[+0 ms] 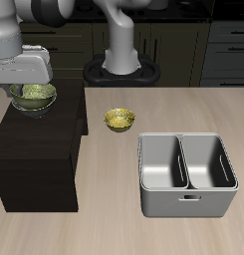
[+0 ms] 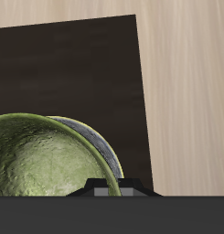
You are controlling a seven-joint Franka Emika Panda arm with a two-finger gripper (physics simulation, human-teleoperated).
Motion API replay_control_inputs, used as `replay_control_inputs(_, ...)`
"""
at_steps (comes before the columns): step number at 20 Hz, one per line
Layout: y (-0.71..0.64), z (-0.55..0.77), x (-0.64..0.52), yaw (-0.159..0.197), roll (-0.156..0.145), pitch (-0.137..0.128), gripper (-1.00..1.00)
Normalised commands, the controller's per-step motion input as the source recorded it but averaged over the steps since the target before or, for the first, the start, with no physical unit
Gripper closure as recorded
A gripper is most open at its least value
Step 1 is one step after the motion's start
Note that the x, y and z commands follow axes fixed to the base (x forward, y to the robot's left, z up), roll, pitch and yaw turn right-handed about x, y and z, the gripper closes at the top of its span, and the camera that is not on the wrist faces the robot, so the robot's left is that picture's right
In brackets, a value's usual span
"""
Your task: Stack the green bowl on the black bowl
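Note:
The green bowl (image 1: 34, 96) sits in or just over the black bowl (image 1: 35, 109) on top of a dark wooden cabinet (image 1: 34, 149) near the table's edge. My gripper (image 1: 36, 88) is directly above them, and its fingers appear closed on the green bowl's rim. In the wrist view the green bowl (image 2: 40, 174) fills the near field. The speckled rim of the black bowl (image 2: 97, 144) shows as a crescent behind it. My gripper (image 2: 106, 190) meets the green bowl's rim.
A yellow-gold bowl (image 1: 119, 120) stands on the table beside the cabinet. A grey two-compartment caddy (image 1: 187, 198) stands nearer the table's front edge. The robot's base (image 1: 122, 65) is at the back.

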Motion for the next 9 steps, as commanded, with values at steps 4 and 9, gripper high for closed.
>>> replay_control_inputs(4, 0.01, -0.23, -0.02, 0.054, -0.07, 0.088, -1.0)
replay_control_inputs(9, -0.04, -0.01, -0.02, 0.006, -0.012, 0.005, -1.0)
